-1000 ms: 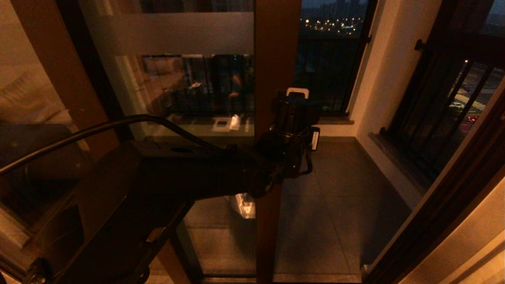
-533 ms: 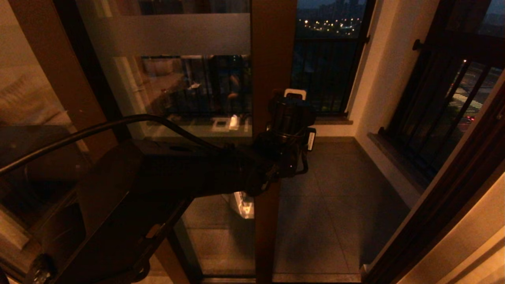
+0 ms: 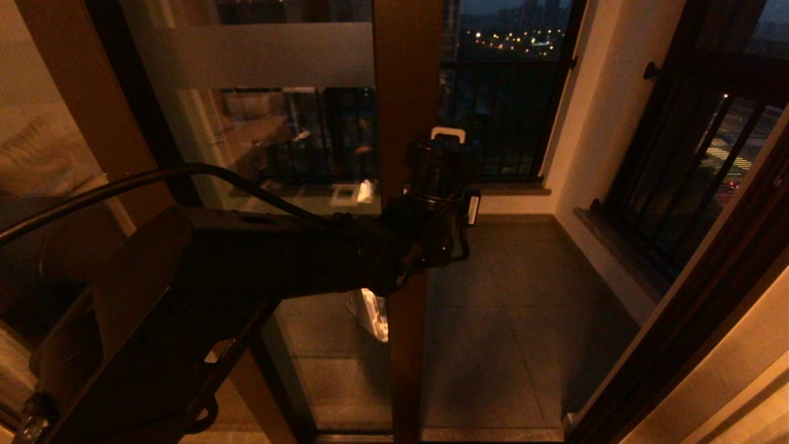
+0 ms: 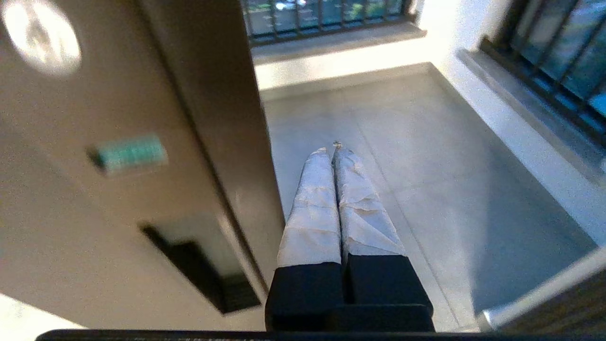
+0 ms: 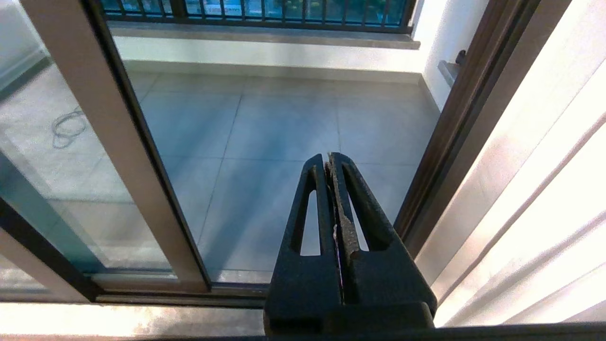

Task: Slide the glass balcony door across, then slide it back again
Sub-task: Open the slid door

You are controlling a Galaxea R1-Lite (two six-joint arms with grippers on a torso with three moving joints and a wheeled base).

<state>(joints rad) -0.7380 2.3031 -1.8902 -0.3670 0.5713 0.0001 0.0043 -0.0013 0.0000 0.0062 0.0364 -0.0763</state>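
The glass balcony door [image 3: 404,92] has a dark reddish-brown frame and a frosted band [image 3: 259,55] near its top. It stands partly slid aside, with open doorway to its right. My left gripper [image 3: 447,137] reaches across in front of me to the door's right edge. In the left wrist view the left gripper [image 4: 331,150] is shut with nothing between its taped fingers [image 4: 315,203], which lie right beside the door's edge [image 4: 213,94]; I cannot tell if they touch. The recessed handle slot [image 4: 199,270] lies beside it. My right gripper [image 5: 328,158] is shut and empty, hanging low before the doorway.
Grey balcony floor [image 3: 524,320] shows through the opening. A black-barred railing window [image 3: 696,160] lines the right wall. The dark door jamb [image 3: 690,320] runs down the right. A pale reflection shows in the glass.
The door's brown upright and my left gripper beside it have both shifted to the left, widening the opening. The right arm has not visibly moved.
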